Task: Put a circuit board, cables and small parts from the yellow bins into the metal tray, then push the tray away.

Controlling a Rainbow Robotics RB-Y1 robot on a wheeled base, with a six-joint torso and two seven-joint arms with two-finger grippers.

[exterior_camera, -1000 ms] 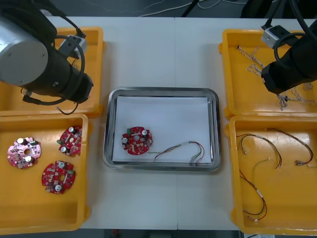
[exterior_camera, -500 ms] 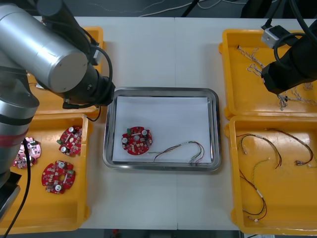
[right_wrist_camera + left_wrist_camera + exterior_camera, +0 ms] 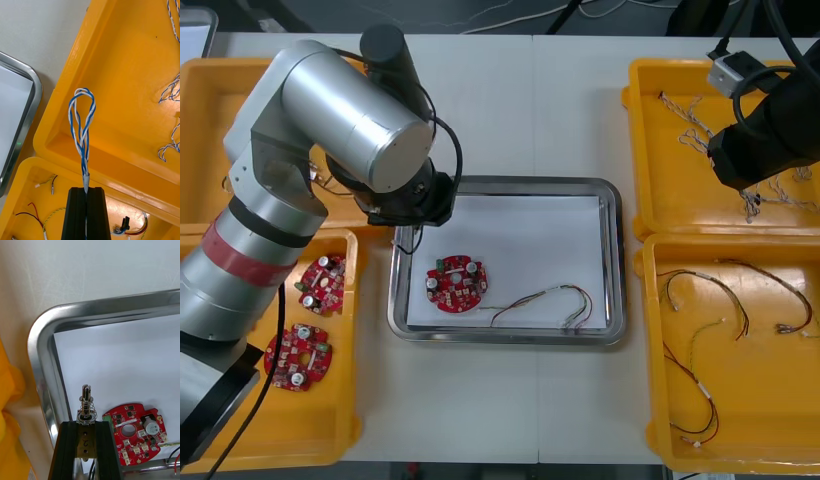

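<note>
**Both arms loaded above a pale counter**

The counter [image 3: 510, 110] is a light, matt surface with a faint seam running from near to far. Beyond its far edge lies dark floor crossed by loose white cords [image 3: 480, 15].

The metal tray [image 3: 505, 185], white inside, sits at the centre between the four yellow bins. In it lie one round red circuit board [image 3: 457, 283] and, to that board's right, a red and yellow cable [image 3: 545, 300].

The left arm [image 3: 350, 130] reaches across the tray's far-left corner. Its jaws are clenched on a small metal part [image 3: 86, 405], a pin wrapped in a spring, held above the tray's white floor just beside the left rim.

The right arm [image 3: 770, 130] hangs over the far right bin [image 3: 650, 150]. Its jaws are grasping a looped twisted blue and white cable [image 3: 82, 123] above that bin's near-left corner.

Three spare boards [image 3: 320, 283] rest in the near left bin [image 3: 330, 440]. More thin cables [image 3: 700, 290] lie in the near right bin [image 3: 660, 400].
</note>
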